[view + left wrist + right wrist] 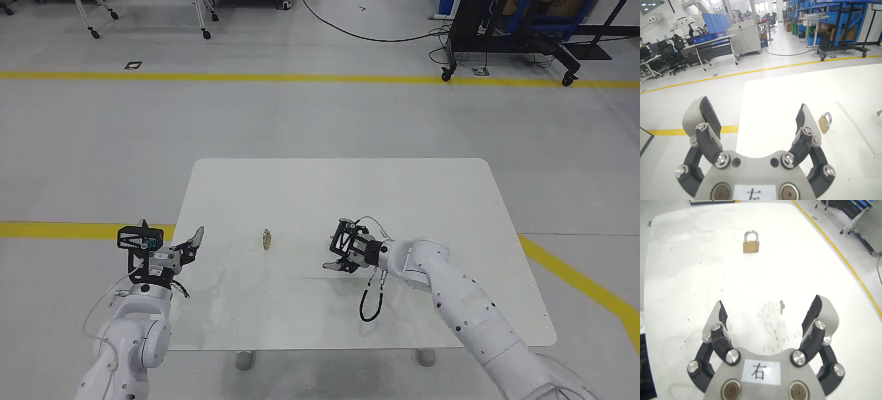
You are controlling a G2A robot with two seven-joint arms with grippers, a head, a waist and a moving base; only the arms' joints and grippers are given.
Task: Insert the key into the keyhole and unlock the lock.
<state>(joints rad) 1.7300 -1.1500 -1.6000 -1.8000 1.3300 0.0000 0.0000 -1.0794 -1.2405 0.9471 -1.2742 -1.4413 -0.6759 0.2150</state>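
Right gripper (768, 300) is spread, the thin key (781, 307) lies flat between its fingertips (817, 299), brass padlock (751, 244) sits well ahead; closing may skid the key rather than lift it.

A white table (300, 190) with rounded corners is shown, and a brass padlock (751, 244) is set in its left part. A small key (781, 306) is laid flat, apart from the padlock, among dark scuff marks (770, 321).
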